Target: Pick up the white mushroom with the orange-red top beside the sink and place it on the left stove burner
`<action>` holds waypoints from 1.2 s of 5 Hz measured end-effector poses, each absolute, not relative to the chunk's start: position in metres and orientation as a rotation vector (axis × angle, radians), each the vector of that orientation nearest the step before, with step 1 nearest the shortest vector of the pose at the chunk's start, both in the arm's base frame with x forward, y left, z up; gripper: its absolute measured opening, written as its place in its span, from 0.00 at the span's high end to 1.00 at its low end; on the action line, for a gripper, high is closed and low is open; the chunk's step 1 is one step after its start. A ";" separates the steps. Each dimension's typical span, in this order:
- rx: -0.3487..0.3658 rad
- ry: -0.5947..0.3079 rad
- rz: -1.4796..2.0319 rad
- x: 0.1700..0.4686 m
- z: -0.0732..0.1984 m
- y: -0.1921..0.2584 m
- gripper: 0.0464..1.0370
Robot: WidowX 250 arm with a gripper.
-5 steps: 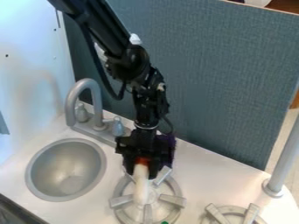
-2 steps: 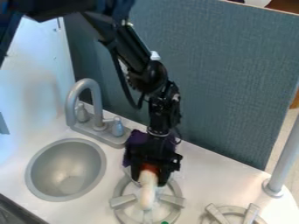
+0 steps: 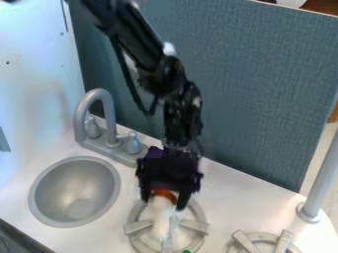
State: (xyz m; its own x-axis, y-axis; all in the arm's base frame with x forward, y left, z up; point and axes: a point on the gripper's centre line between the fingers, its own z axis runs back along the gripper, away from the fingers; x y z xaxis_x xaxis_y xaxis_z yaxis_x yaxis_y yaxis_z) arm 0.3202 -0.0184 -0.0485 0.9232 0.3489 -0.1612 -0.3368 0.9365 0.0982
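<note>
The black gripper [image 3: 163, 196] hangs fingers-down over the rear part of the left burner [image 3: 193, 226]. It is open around a white object [image 3: 161, 215] with an orange-red upper end, which sits between the fingers. The object's pale, blurred length slants down over the middle of the burner; whether it touches the burner I cannot tell. Something dark purple [image 3: 155, 152] shows behind the gripper's body, mostly hidden by it.
Left of the burner is a round grey sink [image 3: 74, 191], with a grey faucet [image 3: 94, 106] behind it. A second burner [image 3: 267, 243] lies at the lower right, below a grey post [image 3: 318, 183]. A blue-grey panel [image 3: 251, 94] stands along the back edge.
The gripper and white object moved right and slightly toward the camera, then back a little left. More of the purple thing shows at the gripper's left side than at first.
</note>
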 end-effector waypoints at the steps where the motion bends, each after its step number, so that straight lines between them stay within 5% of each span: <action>1: 0.080 0.146 0.273 0.307 -0.018 -0.037 0.03; 4: 0.104 0.122 -0.021 0.264 0.004 -0.131 0.03; 6: 0.166 0.069 -0.122 0.265 -0.020 -0.184 0.03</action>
